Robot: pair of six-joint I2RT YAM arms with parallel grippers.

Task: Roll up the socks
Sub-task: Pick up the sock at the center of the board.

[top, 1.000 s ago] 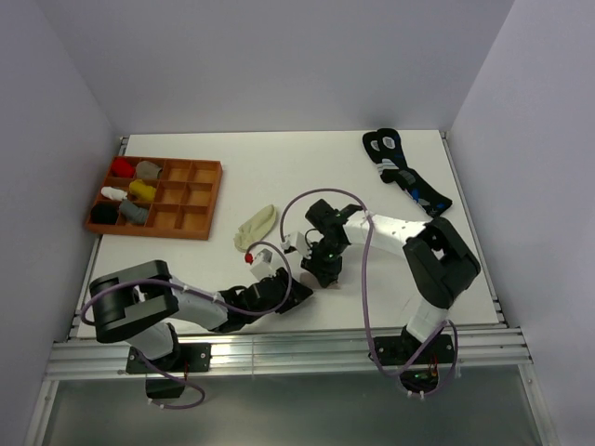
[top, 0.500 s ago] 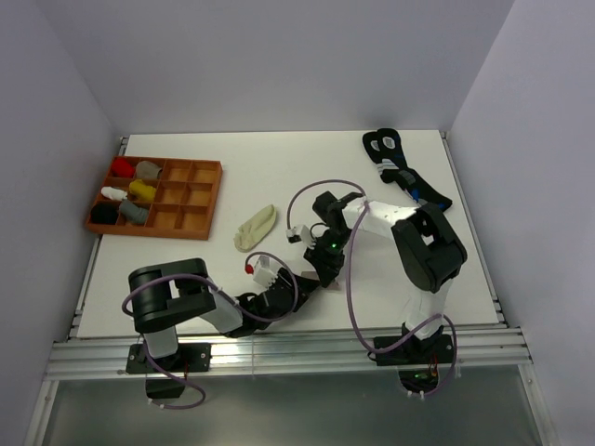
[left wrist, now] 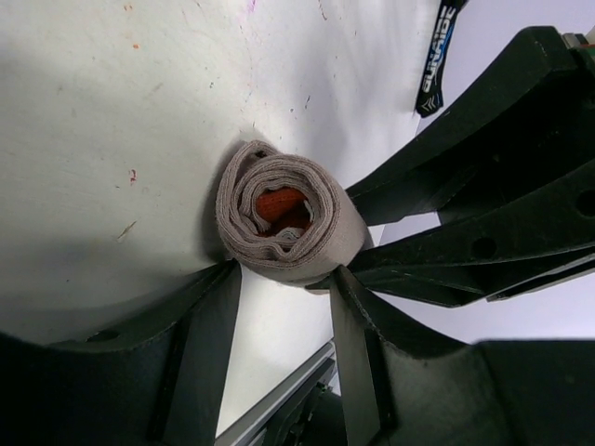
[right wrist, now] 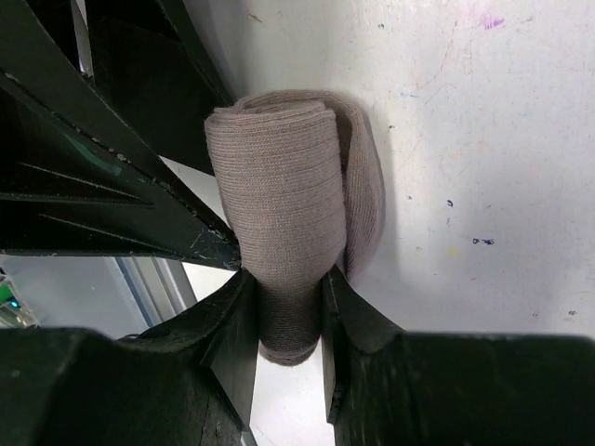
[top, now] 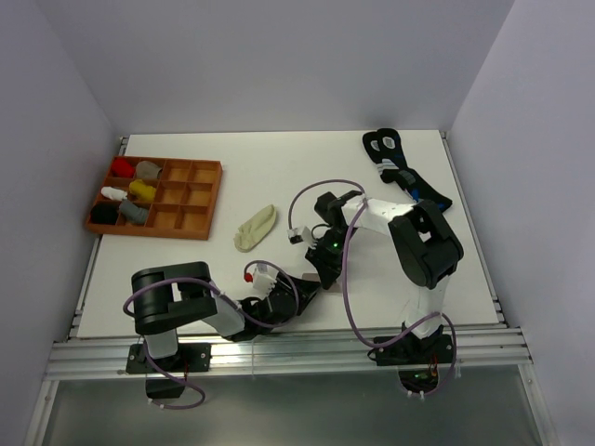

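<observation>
Taupe sock (left wrist: 325, 237), red inside; cream sock (top: 256, 227); black-blue socks (top: 410, 178)

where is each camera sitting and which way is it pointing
Top external: above and behind the bases, looking down on the table, left arm, right arm, compartment tray and cream sock.
Left wrist: on the left arm, looking along the left gripper at the rolled taupe sock end-on; own fingers show.
Right wrist: looking past the right gripper, clamped on the roll's side.
Shared: both wrist views show the same roll and the other arm's fingers.
</observation>
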